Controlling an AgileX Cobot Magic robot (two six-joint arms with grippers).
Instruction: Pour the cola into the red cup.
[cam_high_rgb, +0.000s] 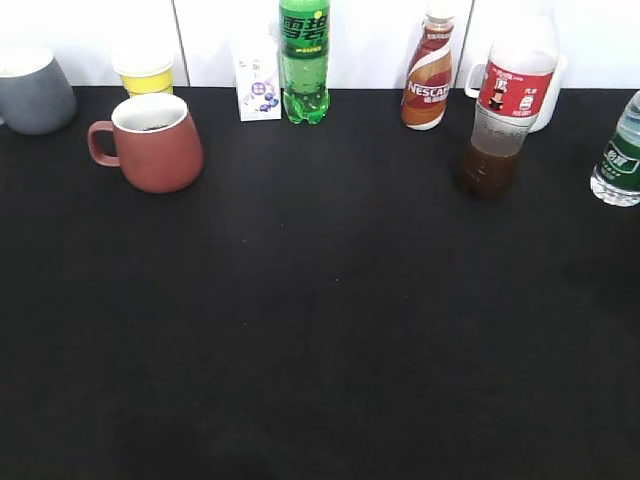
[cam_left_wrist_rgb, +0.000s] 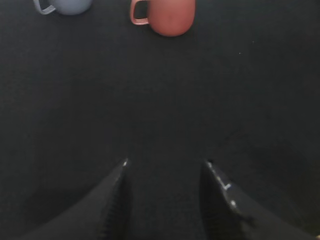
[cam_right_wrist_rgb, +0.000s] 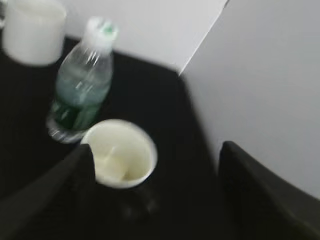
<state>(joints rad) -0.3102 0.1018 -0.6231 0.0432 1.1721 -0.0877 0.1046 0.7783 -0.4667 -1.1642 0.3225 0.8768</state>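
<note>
From the front, the cola (cam_high_rgb: 505, 110), red-labelled and a third full, stands back right; the red cup (cam_high_rgb: 152, 143) sits back left. Left gripper (cam_left_wrist_rgb: 166, 165) hangs half open above the black table (cam_left_wrist_rgb: 160, 110). Right gripper (cam_right_wrist_rgb: 155, 155) gapes wide over a cream cup (cam_right_wrist_rgb: 122, 152).

Table (cam_high_rgb: 320, 330): matt black covering, cloth-like, faintly speckled where it runs ahead of the left jaws.

Red cup (cam_high_rgb: 150, 143): brick-red ceramic, matt outside, smooth white inside; far ahead of the left jaws.

Grey mug (cam_high_rgb: 35, 90): smooth ceramic look, dull sheen.

Cola (cam_high_rgb: 500, 115): clear glossy plastic bottle, glossy red label.

Sprite bottle (cam_high_rgb: 304, 60): glossy translucent green plastic.

Nescafe bottle (cam_high_rgb: 428, 75): smooth glossy wrap, brown and white.

Water bottle (cam_right_wrist_rgb: 80, 82): clear ribbed plastic, beyond the right jaws.

White cup (cam_right_wrist_rgb: 120, 152): smooth, matt, paper-like, just ahead of the right jaws.

Left gripper (cam_left_wrist_rgb: 167, 200): jaws of dark matt plastic, inner faces ribbed.

Right gripper (cam_right_wrist_rgb: 155, 195): jaws dark, matt; blurred.
</note>
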